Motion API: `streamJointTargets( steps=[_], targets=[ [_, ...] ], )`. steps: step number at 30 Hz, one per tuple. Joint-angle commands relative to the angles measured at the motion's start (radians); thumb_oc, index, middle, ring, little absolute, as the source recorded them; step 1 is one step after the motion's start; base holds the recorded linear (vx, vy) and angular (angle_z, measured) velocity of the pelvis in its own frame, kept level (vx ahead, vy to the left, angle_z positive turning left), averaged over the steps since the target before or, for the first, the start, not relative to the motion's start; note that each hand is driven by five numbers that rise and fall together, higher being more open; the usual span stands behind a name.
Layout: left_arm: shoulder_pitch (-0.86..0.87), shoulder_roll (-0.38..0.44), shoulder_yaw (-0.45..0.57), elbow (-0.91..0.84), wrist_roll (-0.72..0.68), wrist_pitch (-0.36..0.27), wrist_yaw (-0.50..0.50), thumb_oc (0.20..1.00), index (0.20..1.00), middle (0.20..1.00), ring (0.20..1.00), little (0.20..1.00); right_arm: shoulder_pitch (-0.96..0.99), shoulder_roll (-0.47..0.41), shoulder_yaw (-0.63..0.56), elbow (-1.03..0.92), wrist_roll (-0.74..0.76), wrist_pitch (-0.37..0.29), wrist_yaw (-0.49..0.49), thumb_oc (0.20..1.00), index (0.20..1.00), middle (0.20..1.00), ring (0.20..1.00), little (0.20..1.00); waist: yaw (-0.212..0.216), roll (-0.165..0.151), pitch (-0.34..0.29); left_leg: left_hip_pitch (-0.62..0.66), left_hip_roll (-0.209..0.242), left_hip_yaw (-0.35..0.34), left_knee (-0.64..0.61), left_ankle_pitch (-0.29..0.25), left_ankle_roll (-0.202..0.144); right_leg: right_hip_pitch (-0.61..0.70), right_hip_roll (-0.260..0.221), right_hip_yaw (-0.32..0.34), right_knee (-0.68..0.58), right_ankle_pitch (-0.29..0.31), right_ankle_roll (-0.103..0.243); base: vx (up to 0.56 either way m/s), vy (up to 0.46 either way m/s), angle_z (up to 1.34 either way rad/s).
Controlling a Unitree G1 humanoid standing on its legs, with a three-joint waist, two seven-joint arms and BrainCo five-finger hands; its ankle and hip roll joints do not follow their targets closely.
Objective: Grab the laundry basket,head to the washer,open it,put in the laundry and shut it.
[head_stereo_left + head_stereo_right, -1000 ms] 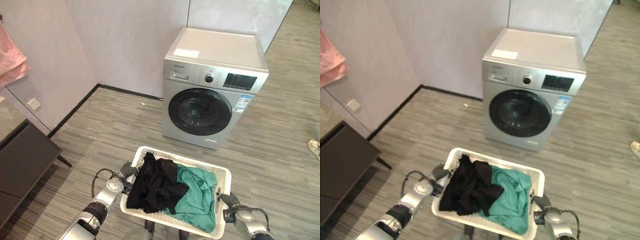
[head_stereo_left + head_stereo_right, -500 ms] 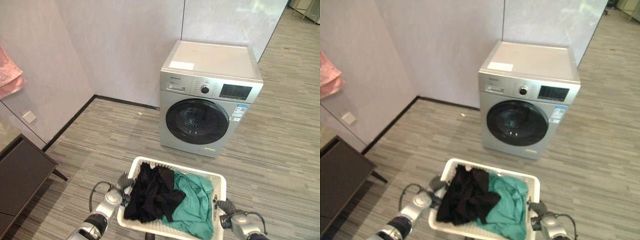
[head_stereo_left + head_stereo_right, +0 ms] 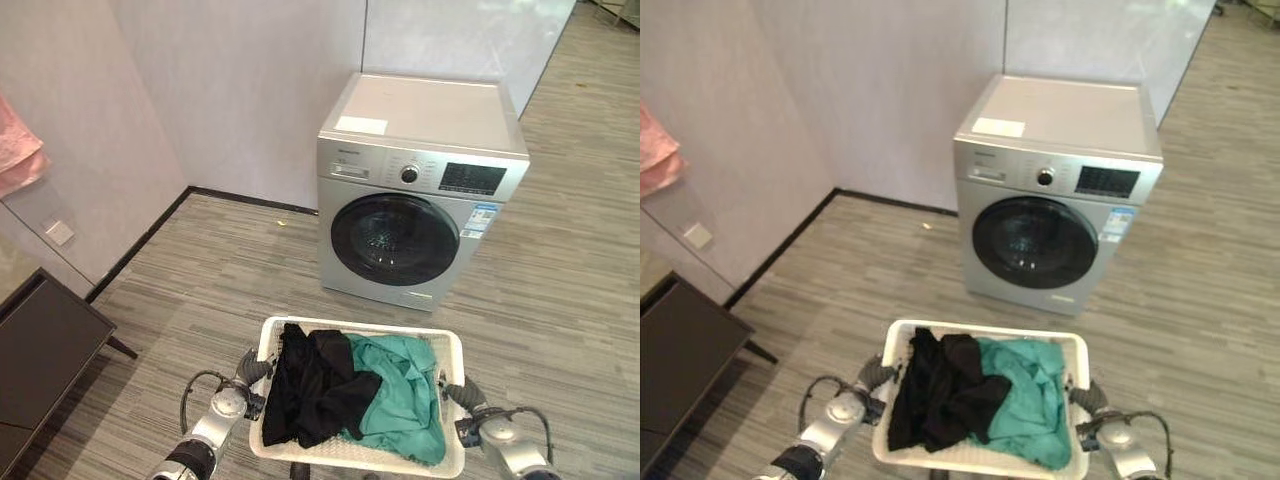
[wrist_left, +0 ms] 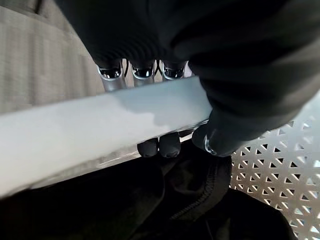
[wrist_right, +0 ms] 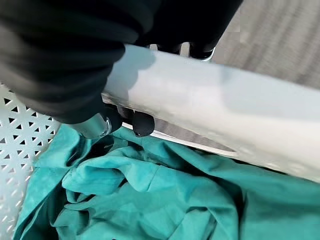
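The white perforated laundry basket [image 3: 452, 343] — loaded with black garments [image 3: 312, 385] and green garments [image 3: 402, 400] — is gripped at both rims: left hand [image 4: 165, 125] and right hand [image 5: 100, 107] fingers are curled around them. The silver washer [image 3: 420, 190] door is closed.

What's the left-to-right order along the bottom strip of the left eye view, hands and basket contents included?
Dark cabinet → left hand on the laundry basket rim → black garment → green garment → right hand on the opposite rim.
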Motion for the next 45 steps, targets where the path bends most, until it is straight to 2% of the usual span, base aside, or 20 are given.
streamJointTargets(
  steps=[1,3,5,9,12,15,16,18,20,22,23,24,27,30,31,33,37,40,43,45],
  targets=[
    [-0.133,0.1,0.036,0.043,0.005,-0.028,-0.027,0.2,0.2,0.2,0.2,0.2,-0.03,-0.143,-0.138,-0.15,0.032,-0.087,0.024,0.2,0.2,0.2,0.2,0.2,-0.014,-0.022,0.045,-0.05,0.132,-0.021,0.149,-0.114,-0.085,-0.078,0.026,0.025,0.126,-0.091,-0.019,-0.04,-0.175,0.16],
    [-0.158,0.105,0.037,0.011,-0.003,-0.027,-0.019,0.2,0.2,0.2,0.2,0.2,-0.023,-0.152,-0.139,-0.187,0.031,-0.091,0.021,0.2,0.2,0.2,0.2,0.2,-0.012,-0.043,0.078,-0.137,0.117,-0.039,0.322,-0.113,-0.093,-0.069,0.028,0.023,0.136,-0.088,-0.034,-0.06,-0.216,0.47],
    [-0.172,0.107,0.036,-0.006,-0.011,-0.027,-0.015,0.2,0.2,0.2,0.2,0.2,-0.038,-0.155,-0.124,-0.188,0.034,-0.092,0.017,0.2,0.2,0.2,0.2,0.2,-0.005,-0.053,0.096,-0.198,0.091,-0.066,0.446,-0.121,-0.073,-0.063,0.035,0.025,0.137,-0.09,-0.039,0.03,-0.108,0.33],
    [-0.174,0.118,0.05,-0.047,-0.031,-0.031,0.0,0.2,0.2,0.2,0.2,0.2,-0.059,-0.153,-0.103,-0.191,0.032,-0.083,0.016,0.2,0.2,0.2,0.2,0.2,0.019,-0.054,0.089,-0.256,0.043,-0.074,0.336,-0.107,-0.056,-0.032,0.042,0.044,0.112,-0.112,-0.033,0.21,0.033,-0.07],
    [-0.16,0.13,0.06,-0.068,-0.037,-0.037,0.008,0.2,0.2,0.2,0.2,0.2,-0.106,-0.138,-0.067,-0.157,0.03,-0.085,0.003,0.2,0.2,0.2,0.2,0.2,0.055,-0.043,0.089,-0.323,0.052,-0.071,0.128,-0.026,-0.067,0.019,0.06,0.093,0.109,-0.16,-0.033,0.32,0.169,-0.16],
    [-0.142,0.137,0.071,-0.079,-0.033,-0.037,0.008,0.2,0.2,0.2,0.2,0.2,-0.118,-0.126,-0.066,-0.151,0.024,-0.08,-0.003,0.2,0.2,0.2,0.2,0.2,0.066,-0.039,0.073,-0.308,0.058,-0.041,0.09,-0.017,-0.071,0.053,0.042,0.116,0.097,-0.174,-0.019,0.3,0.239,-0.54],
    [-0.137,0.146,0.076,-0.08,-0.023,-0.039,0.012,0.2,0.2,0.2,0.2,0.2,-0.135,-0.12,-0.068,-0.149,0.014,-0.079,-0.006,0.2,0.2,0.2,0.2,0.2,0.078,-0.028,0.052,-0.31,0.05,-0.067,0.146,0.007,-0.062,0.084,0.009,0.149,0.104,-0.188,-0.001,0.49,0.47,-0.57],
    [-0.133,0.153,0.081,-0.089,-0.021,-0.04,0.01,0.2,0.2,0.2,0.2,0.2,-0.136,-0.117,-0.072,-0.153,0.01,-0.076,-0.005,0.2,0.2,0.2,0.2,0.2,0.079,-0.03,0.046,-0.315,0.039,-0.056,0.203,-0.009,-0.059,0.088,-0.014,0.157,0.121,-0.194,0.008,0.35,0.366,-0.75],
    [-0.119,0.175,0.104,-0.092,-0.024,-0.042,0.009,0.2,0.2,0.2,0.2,0.2,-0.134,-0.115,-0.096,-0.141,-0.01,-0.075,-0.013,0.2,0.2,0.2,0.2,0.2,0.081,-0.039,0.022,-0.273,0.02,-0.001,0.253,-0.072,-0.02,0.058,-0.075,0.18,0.247,-0.161,0.047,0.31,0.333,-0.82],
    [-0.119,0.175,0.104,-0.092,-0.024,-0.042,0.009,0.2,0.2,0.2,0.2,0.2,-0.134,-0.116,-0.096,-0.141,-0.01,-0.075,-0.013,0.2,0.2,0.2,0.2,0.2,0.084,-0.036,0.019,-0.276,0.024,0.001,0.25,-0.069,-0.021,0.052,-0.071,0.184,0.248,-0.158,0.046,0.16,0.197,-0.7],
    [-0.1,0.198,0.122,-0.1,-0.013,-0.039,0.001,0.2,0.2,0.2,0.2,0.2,-0.122,-0.125,-0.125,-0.162,-0.031,-0.065,-0.014,0.2,0.2,0.2,0.2,0.2,0.058,-0.025,0.023,-0.19,0.005,0.028,0.235,-0.117,0.023,-0.038,-0.086,0.208,0.462,-0.006,0.086,0.24,0.299,-0.58],
    [-0.1,0.198,0.123,-0.1,-0.013,-0.039,0.001,0.2,0.2,0.2,0.2,0.2,-0.122,-0.125,-0.125,-0.163,-0.032,-0.065,-0.014,0.2,0.2,0.2,0.2,0.2,0.061,-0.021,0.021,-0.192,0.009,0.03,0.232,-0.114,0.022,-0.043,-0.082,0.212,0.461,-0.002,0.086,0.31,0.412,-0.55],
    [-0.086,0.223,0.16,-0.111,0.0,-0.034,0.005,0.2,0.2,0.2,0.2,0.2,-0.091,-0.123,-0.157,-0.223,-0.061,-0.064,-0.016,0.2,0.2,0.2,0.2,0.2,0.043,0.01,0.047,-0.089,0.013,0.074,0.206,-0.153,0.052,-0.153,-0.121,0.102,0.593,0.058,0.083,0.15,0.26,-0.57],
    [-0.081,0.235,0.184,-0.11,0.007,-0.032,0.002,0.2,0.2,0.2,0.2,0.2,-0.041,-0.13,-0.193,-0.264,-0.087,-0.06,-0.015,0.2,0.2,0.2,0.2,0.2,-0.002,0.025,0.058,0.006,-0.003,0.1,0.147,-0.179,0.056,-0.248,-0.074,-0.031,0.483,-0.026,0.073,0.23,0.197,-0.54],
    [-0.081,0.235,0.184,-0.11,0.007,-0.032,0.002,0.2,0.2,0.2,0.2,0.2,-0.04,-0.13,-0.194,-0.265,-0.087,-0.059,-0.014,0.2,0.2,0.2,0.2,0.2,-0.004,0.026,0.06,0.011,-0.002,0.097,0.144,-0.18,0.056,-0.243,-0.074,-0.033,0.482,-0.028,0.073,0.23,0.088,-0.11],
    [-0.08,0.23,0.194,-0.102,0.009,-0.033,0.002,0.2,0.2,0.2,0.2,0.2,-0.034,-0.129,-0.195,-0.255,-0.092,-0.056,-0.017,0.2,0.2,0.2,0.2,0.2,-0.023,0.021,0.061,0.068,-0.014,0.11,0.109,-0.206,0.048,-0.274,-0.059,-0.078,0.296,-0.021,0.077,0.22,0.015,0.25],
    [-0.102,0.216,0.191,-0.079,0.013,-0.035,0.015,0.2,0.2,0.2,0.2,0.2,-0.025,-0.12,-0.193,-0.238,-0.098,-0.051,-0.021,0.2,0.2,0.2,0.2,0.2,-0.036,0.014,0.07,0.107,-0.021,0.098,0.101,-0.229,0.041,-0.306,-0.046,-0.048,0.183,0.039,0.095,0.21,-0.042,0.08],
    [-0.119,0.201,0.177,-0.063,0.019,-0.038,0.022,0.2,0.2,0.2,0.2,0.2,-0.018,-0.116,-0.191,-0.225,-0.098,-0.049,-0.022,0.2,0.2,0.2,0.2,0.2,-0.039,0.001,0.068,0.138,-0.022,0.091,0.103,-0.252,0.032,-0.302,-0.052,-0.073,0.123,0.077,0.102,0.26,-0.135,0.12],
    [-0.128,0.176,0.158,-0.04,0.022,-0.037,0.023,0.2,0.2,0.2,0.2,0.2,0.027,-0.116,-0.197,-0.219,-0.098,-0.051,-0.016,0.2,0.2,0.2,0.2,0.2,-0.045,-0.012,0.028,0.166,-0.005,0.068,0.101,-0.281,0.014,-0.248,-0.046,-0.045,0.092,0.084,0.079,0.25,-0.159,0.41],
    [-0.15,0.146,0.135,0.004,0.005,-0.041,0.03,0.2,0.2,0.2,0.2,0.2,0.043,-0.117,-0.185,-0.204,-0.095,-0.054,-0.017,0.2,0.2,0.2,0.2,0.2,-0.055,-0.012,0.013,0.177,0.041,0.052,0.139,-0.299,-0.018,-0.233,-0.019,-0.046,0.126,0.06,0.054,0.29,-0.269,0.54]
  ],
)
